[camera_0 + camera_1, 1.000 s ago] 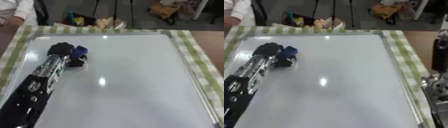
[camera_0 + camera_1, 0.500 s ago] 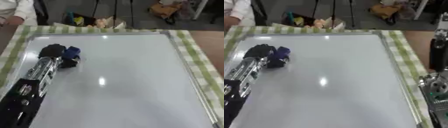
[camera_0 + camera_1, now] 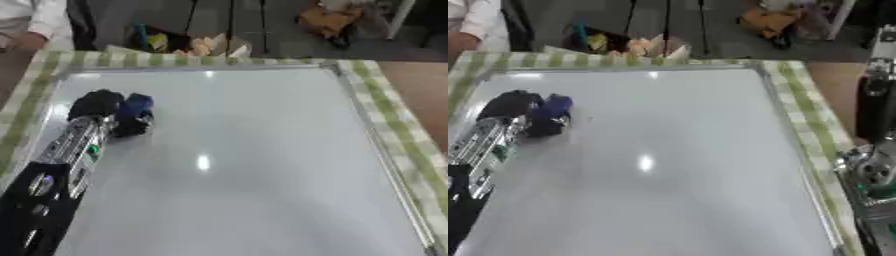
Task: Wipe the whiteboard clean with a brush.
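My left hand (image 3: 98, 104) is curled round the brush (image 3: 136, 109), a dark blue block that I press onto the board (image 3: 262, 165) near its left edge, toward the far side. My forearm runs back along that left edge to the lower corner of the view. The board lies flat on a green checked cloth (image 3: 398, 135), and as far as I can see its surface is white and bare, with only glare spots on it; I can make out no ink marks, so I judge the wiping is far along or I am sweeping for faint residue. My right arm (image 3: 877, 150) shows only at the right margin of the right eye view, off the board, and I cannot tell how that hand's fingers stand. The risks I see: the brush sits close to the frame, so a stroke further left could catch the raised rim and tip the brush out of my fingers. If I tilt the wrist, only one edge of the brush would touch and leave streaks. Pushing hard sideways could also slide the board on the cloth, since nothing holds it down.
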